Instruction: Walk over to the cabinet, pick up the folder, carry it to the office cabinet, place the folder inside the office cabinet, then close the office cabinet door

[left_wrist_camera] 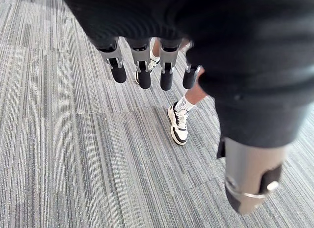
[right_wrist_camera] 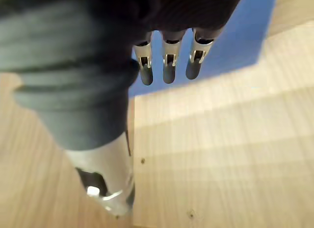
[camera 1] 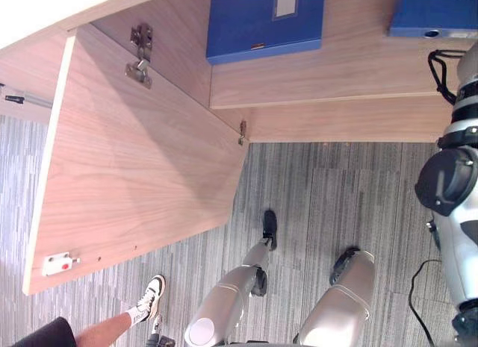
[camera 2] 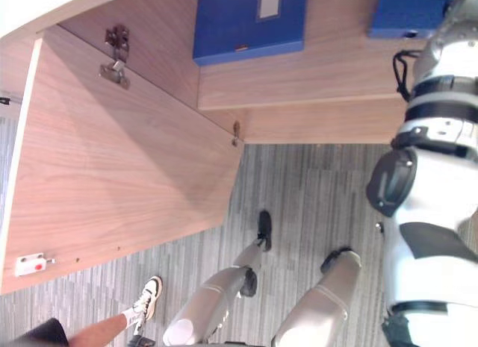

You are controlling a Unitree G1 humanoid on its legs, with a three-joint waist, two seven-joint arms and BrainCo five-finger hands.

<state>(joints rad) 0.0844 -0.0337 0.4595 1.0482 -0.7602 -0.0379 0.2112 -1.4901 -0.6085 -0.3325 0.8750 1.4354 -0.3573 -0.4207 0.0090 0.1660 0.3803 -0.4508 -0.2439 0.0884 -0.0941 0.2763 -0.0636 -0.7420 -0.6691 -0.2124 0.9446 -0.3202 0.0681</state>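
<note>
A blue folder (camera 1: 265,22) lies flat on the shelf inside the open wooden office cabinet (camera 1: 336,86). My right hand (right_wrist_camera: 169,66) hovers just in front of that folder (right_wrist_camera: 245,37), its fingers straight and holding nothing, with the shelf's wood under it. The cabinet door (camera 1: 134,168) stands swung wide open to the left, with its metal hinge (camera 1: 140,56) showing. Down at my side, my left hand (left_wrist_camera: 142,66) hangs over the carpet with relaxed, straight fingers and nothing in it.
A second blue folder (camera 1: 433,15) lies on the same shelf further left. A person's bare leg and white-and-black shoe (camera 1: 149,298) stand on the grey striped carpet (camera 1: 328,198) below the open door, close to my left hand. The door carries a small white latch (camera 1: 58,263) near its outer edge.
</note>
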